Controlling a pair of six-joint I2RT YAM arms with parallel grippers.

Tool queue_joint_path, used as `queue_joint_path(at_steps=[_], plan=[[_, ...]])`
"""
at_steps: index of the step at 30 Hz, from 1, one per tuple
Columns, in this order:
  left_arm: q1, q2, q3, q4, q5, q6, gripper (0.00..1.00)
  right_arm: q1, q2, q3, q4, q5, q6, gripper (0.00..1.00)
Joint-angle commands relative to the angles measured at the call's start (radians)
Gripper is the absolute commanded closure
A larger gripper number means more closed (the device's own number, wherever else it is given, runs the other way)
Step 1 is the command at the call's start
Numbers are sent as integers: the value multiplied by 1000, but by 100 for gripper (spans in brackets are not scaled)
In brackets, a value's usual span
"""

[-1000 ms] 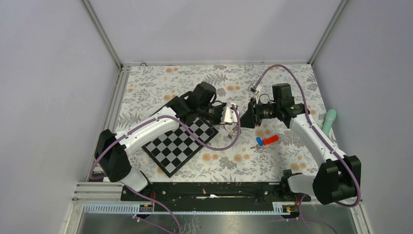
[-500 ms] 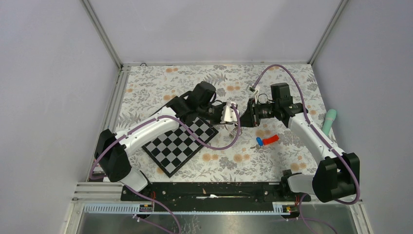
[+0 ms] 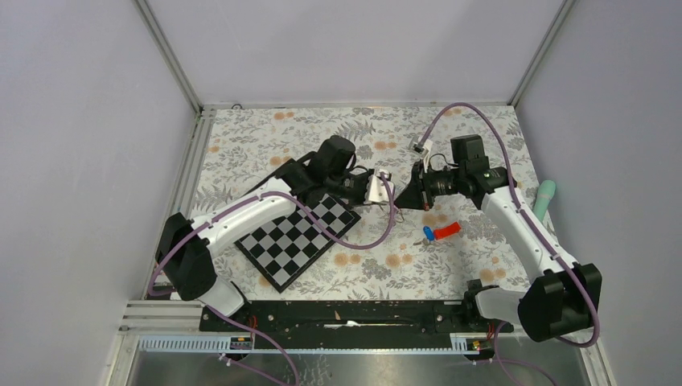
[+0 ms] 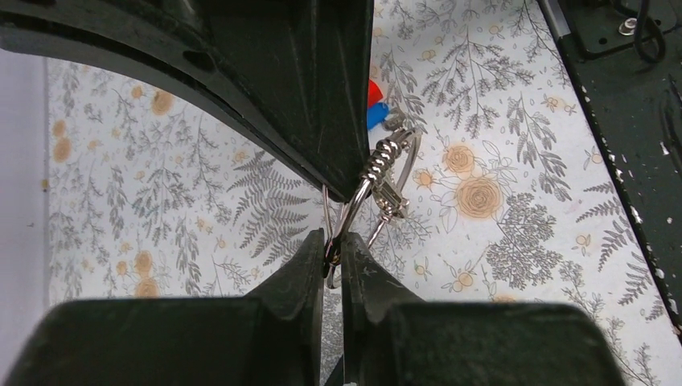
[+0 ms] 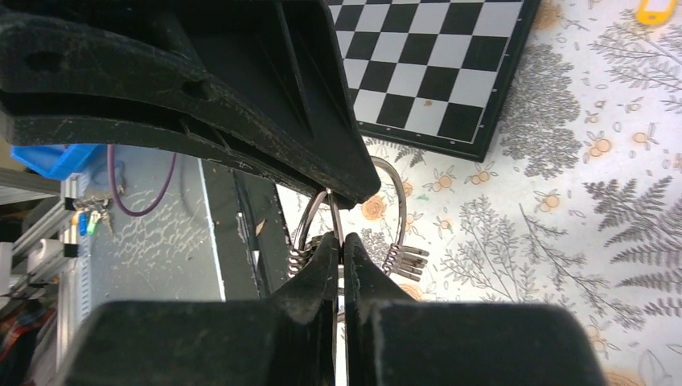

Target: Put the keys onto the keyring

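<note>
In the left wrist view, the top of the keyring (image 4: 380,159) slips out of sight behind a black finger (image 4: 306,96). That finger also hides part of the blue-capped key (image 4: 375,117) and a red piece (image 4: 373,89). From overhead the ring is too small to make out. In the right wrist view, the chessboard (image 5: 434,56) and a yellow thing (image 5: 655,10) are cut off at the top edge.

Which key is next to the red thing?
The blue-capped key, right beside the red piece. The yellow-headed key lies apart, past the chessboard.
</note>
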Motion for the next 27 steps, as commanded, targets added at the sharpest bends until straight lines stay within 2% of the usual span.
queue_joint_path(at_steps=[1, 4, 9, 11, 19, 23, 27], plan=[[17, -29, -18, 29, -12, 12, 85, 7, -40, 119, -95, 49, -91, 100], [17, -29, -10, 3, -18, 34, 64, 17, -42, 168, -147, 131, -137, 100], [18, -17, 37, -62, -26, 53, 39, 38, -62, 177, -176, 242, -185, 100], [21, -13, 57, -87, -25, 52, 31, 42, -71, 178, -179, 272, -192, 100], [49, -8, 110, -117, 49, -43, 25, 69, -102, 220, -251, 471, -285, 100], [54, 0, 136, -93, 68, -185, 24, 82, -118, 237, -278, 576, -323, 100], [55, 26, 151, -26, 64, -335, 23, 86, -118, 264, -341, 616, -368, 100]])
